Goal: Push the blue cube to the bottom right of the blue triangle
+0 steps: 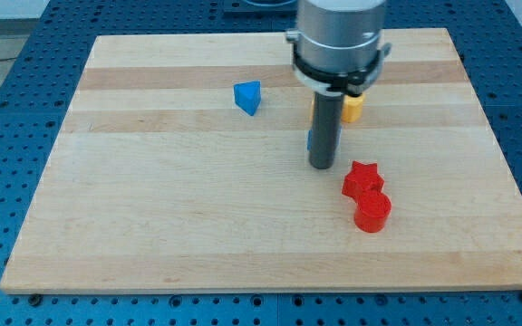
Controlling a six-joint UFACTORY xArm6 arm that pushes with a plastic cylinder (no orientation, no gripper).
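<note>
nearest the view's bottom: red cylinder (pixel 372 213), upright on the wooden board (pixel 152 226), touching the red star-shaped block (pixel 362 177) just above it. a little up and to the view's left of the star: my tip (pixel 322 167), resting at board height, close to the star but apart from it. no claw here to be apart or together, only a straight dark rod under a grey round housing (pixel 340 36). behind the rod, a thin blue sliver at its left edge: blue cube (pixel 310 140), mostly hidden, seemingly just behind the tip; cannot tell whether touching. farther up, peeking out right of the rod: yellow block (pixel 352 108), shape unclear, partly covered by the housing. well to the view's left of that, standing alone: blue triangle (pixel 248 96). cube thus right of and slightly below the triangle, clearly apart. around the board: blue perforated table (pixel 7 109).
</note>
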